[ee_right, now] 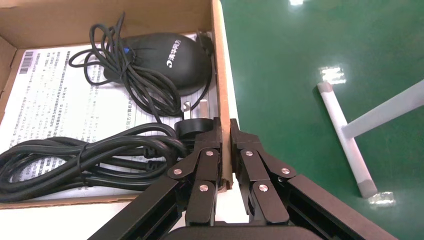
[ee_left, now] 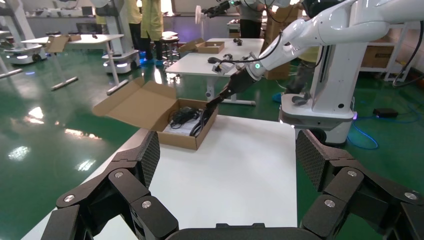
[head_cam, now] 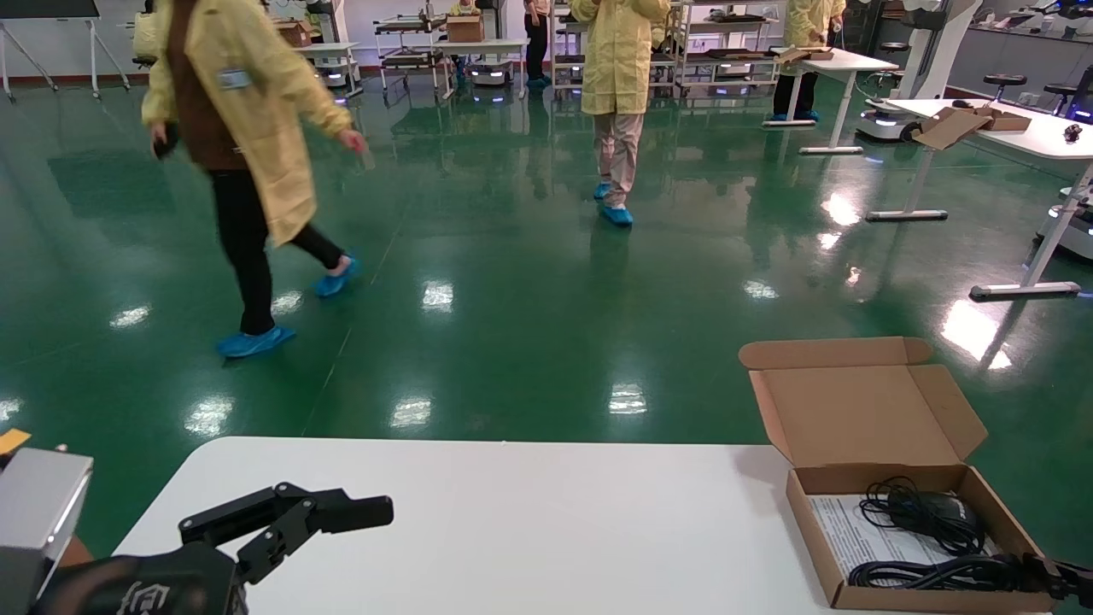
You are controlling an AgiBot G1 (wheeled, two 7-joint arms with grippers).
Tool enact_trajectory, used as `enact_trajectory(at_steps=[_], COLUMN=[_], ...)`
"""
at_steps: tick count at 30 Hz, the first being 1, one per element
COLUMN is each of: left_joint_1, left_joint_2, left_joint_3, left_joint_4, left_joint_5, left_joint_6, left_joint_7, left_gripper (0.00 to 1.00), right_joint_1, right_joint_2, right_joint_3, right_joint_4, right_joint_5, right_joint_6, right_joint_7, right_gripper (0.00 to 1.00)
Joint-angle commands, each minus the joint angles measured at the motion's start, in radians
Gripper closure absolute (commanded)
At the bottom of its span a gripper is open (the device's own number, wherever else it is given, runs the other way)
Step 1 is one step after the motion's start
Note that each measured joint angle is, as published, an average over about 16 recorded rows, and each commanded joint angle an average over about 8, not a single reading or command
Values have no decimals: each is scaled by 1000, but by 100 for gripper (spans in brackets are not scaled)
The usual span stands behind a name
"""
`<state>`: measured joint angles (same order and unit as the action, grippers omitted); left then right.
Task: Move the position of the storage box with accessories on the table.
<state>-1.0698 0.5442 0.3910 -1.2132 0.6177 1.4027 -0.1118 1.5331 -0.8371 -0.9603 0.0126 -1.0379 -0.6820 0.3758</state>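
Left gripper (head_cam: 341, 512) idle over the near-left of the table (head_cam: 512, 530), fingers spread wide, holding nothing. Storage box (head_cam: 897, 478) sits at the table's right edge, lid flap open and leaning back. Right gripper (ee_right: 225, 135) has its fingers pinched on the box's side wall, one inside, one outside. Looks like the grasp step is done; next move should be opening the right gripper to let go of the wall. Inside: black cables (ee_right: 85, 155), black mouse (ee_right: 170, 60), printed sheet (ee_right: 55, 100).
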Motion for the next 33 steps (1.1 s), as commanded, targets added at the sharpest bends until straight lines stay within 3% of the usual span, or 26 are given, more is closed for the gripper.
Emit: enact_trajectory(at_steps=[1, 20, 33], left_joint_1=[0, 0, 0], left_joint_2=[0, 0, 0], left_joint_3=[0, 0, 0], left_joint_4=[0, 0, 0], left_joint_5=[0, 0, 0], left_joint_6=[0, 0, 0], left_joint_7=[0, 0, 0], left_gripper=[0, 0, 0], right_joint_1=[-2, 33, 102], right_joint_2=[-2, 14, 49], right_joint_3=[2, 21, 72], right_joint_4=[3, 4, 13], right_joint_5=[3, 29, 101], right_joint_6=[6, 4, -110], right_joint_7=[-10, -53, -10], right_gripper=[0, 0, 0])
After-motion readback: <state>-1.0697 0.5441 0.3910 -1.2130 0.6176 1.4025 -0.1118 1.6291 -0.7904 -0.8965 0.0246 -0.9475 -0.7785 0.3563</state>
